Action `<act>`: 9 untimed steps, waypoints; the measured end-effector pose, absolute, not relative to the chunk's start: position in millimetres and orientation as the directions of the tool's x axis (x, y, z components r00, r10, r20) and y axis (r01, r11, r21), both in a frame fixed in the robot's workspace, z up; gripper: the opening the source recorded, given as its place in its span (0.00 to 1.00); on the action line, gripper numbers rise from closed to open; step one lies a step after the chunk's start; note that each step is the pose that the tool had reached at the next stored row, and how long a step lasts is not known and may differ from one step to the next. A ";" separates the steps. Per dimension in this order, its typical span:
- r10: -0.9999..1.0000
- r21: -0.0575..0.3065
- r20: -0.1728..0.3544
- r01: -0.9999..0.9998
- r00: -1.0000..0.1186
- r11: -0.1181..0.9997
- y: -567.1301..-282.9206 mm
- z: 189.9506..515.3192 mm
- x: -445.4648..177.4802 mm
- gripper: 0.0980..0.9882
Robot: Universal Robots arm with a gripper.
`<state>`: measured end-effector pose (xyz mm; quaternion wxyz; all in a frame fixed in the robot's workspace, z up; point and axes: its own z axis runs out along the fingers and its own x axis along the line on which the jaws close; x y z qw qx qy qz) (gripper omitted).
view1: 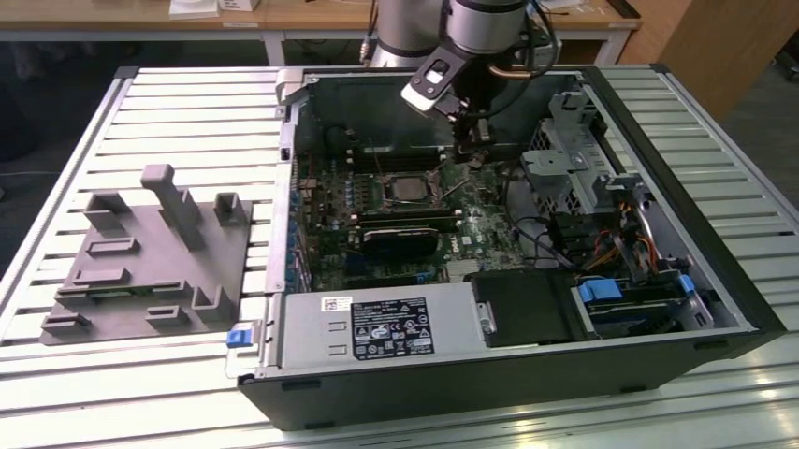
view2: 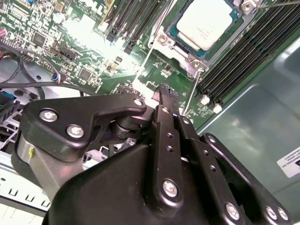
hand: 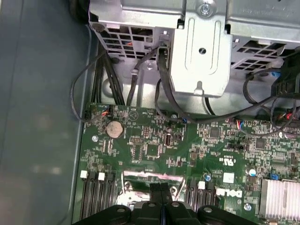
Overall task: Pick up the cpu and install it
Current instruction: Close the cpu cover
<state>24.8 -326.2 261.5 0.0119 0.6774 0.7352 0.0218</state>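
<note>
Gripper (view1: 472,165) first: it hangs inside the open computer case (view1: 699,309), in the upper middle of the exterior view, pointing down at the motherboard (view1: 374,224). Both wrist views show the same gripper (view2: 167,93) (hand: 161,186), and its two black fingers are pressed together with nothing between them. I hold nothing.

The cpu (view1: 406,190) lies near the centre of the exterior view, flat in its socket on the motherboard with the silvery top plate facing up. The second wrist view shows the cpu (view2: 205,22) more closely: the metal socket frame (view2: 180,47) runs around its edge, and a thin wire lever (view2: 193,89) stands beside one corner. My fingertips are near the cpu but not touching it. They sit a little toward the exterior view's right of the cpu and slightly higher in the frame.

Rows of dark memory slots (view2: 243,61) run alongside the socket. The first wrist view takes in a round coin battery (hand: 113,128) on the green board, black cables (hand: 79,89) looping up toward a perforated metal drive cage (hand: 201,47), and a ribbed heatsink (hand: 279,197).

At the lower middle of the exterior view, a power supply (view1: 374,327) fills the near end of the case. On the exterior view's left, a grey fixture plate (view1: 138,271) with upright blocks rests on the slatted table (view1: 187,103), well apart from my gripper.
</note>
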 end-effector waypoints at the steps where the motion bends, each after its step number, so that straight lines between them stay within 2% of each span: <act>1: 0.997 0.048 0.012 0.996 -0.081 0.081 -326.1 261.3 25.9 0.01; 9: 0.997 0.048 0.012 0.996 -0.080 0.079 -325.8 260.9 31.9 0.01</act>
